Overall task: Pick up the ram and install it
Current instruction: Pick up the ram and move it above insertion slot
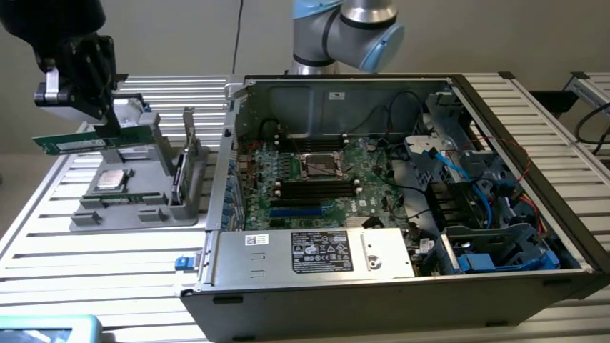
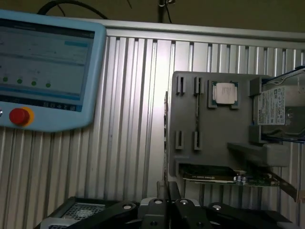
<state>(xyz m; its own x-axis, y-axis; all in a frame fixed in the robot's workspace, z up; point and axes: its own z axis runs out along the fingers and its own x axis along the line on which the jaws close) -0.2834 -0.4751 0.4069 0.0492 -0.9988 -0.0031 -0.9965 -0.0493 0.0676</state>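
In the exterior view the ram (image 1: pixel 81 141), a thin green stick, hangs level in the air above the grey parts holder (image 1: pixel 143 209) at that view's left. My black gripper (image 1: pixel 111 131) is shut on its upper edge, well away from the open computer case. The motherboard (image 1: pixel 319 175) with its long black memory slots (image 1: pixel 315 189) lies inside the case, far toward that view's right of the ram. In the wrist view my gripper (image 2: pixel 167 210) looks down on the same holder (image 2: pixel 224 136).
The holder carries a processor (image 2: pixel 225 93), a hard drive (image 2: pixel 279 109) and a green expansion card (image 2: pixel 221 175). A teach pendant (image 2: pixel 45 71) with a red button lies on the slatted table. The case wall (image 1: pixel 381 293), cables and a drive cage (image 1: pixel 496 246) surround the board.
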